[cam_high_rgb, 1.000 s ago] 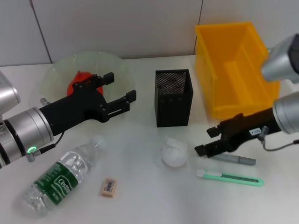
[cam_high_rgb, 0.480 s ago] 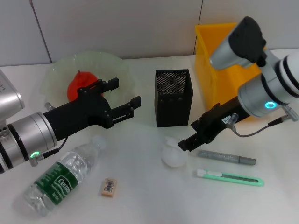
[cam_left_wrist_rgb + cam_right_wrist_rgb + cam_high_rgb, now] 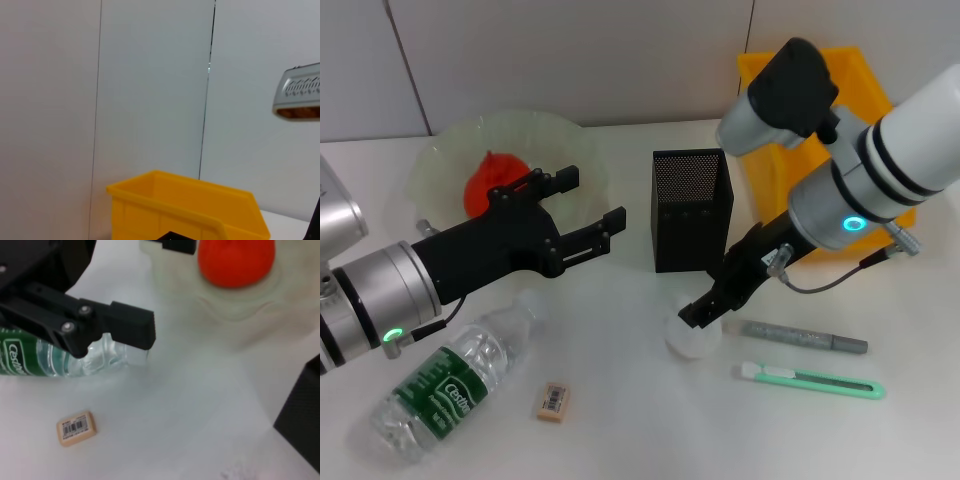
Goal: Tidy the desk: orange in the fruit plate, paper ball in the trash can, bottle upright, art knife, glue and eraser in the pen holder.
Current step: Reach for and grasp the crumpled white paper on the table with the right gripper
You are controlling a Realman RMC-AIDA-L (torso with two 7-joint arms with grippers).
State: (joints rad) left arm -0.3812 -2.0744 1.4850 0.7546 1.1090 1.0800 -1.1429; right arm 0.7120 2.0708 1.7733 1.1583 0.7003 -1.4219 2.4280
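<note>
Now that the right hand (image 3: 703, 308) has swung in from the table's right edge to the paper ball (image 3: 692, 335), fingers apart, a grab looks imminent (left hand (image 3: 588, 207), also spread, hovers beside the plate (image 3: 440, 160)).

Orange (image 3: 490, 180) red-orange, plate (image 3: 440, 150) pale green, bin (image 3: 820, 150) yellow, holder (image 3: 691, 210) black mesh, knife (image 3: 810, 381) mint green, bottle (image 3: 445, 385) green-labelled.

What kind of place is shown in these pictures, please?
Probably a staged office desk in a lab: a white tabletop against plain grey wall panels, with a black mesh pen holder and a small tan eraser.
</note>
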